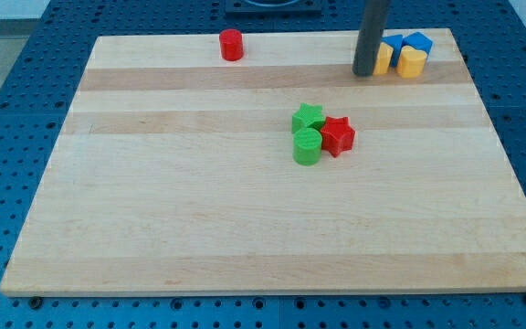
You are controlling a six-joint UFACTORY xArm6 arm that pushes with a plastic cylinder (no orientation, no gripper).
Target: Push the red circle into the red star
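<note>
Near the middle of the wooden board I see two green blocks touching, a green star right above a green cylinder. Up in the upper right corner sits a tight cluster: two blue blocks at the back, one partly hidden, and two yellow blocks in front, the left one half covered. Blue perforated table all around.
</note>
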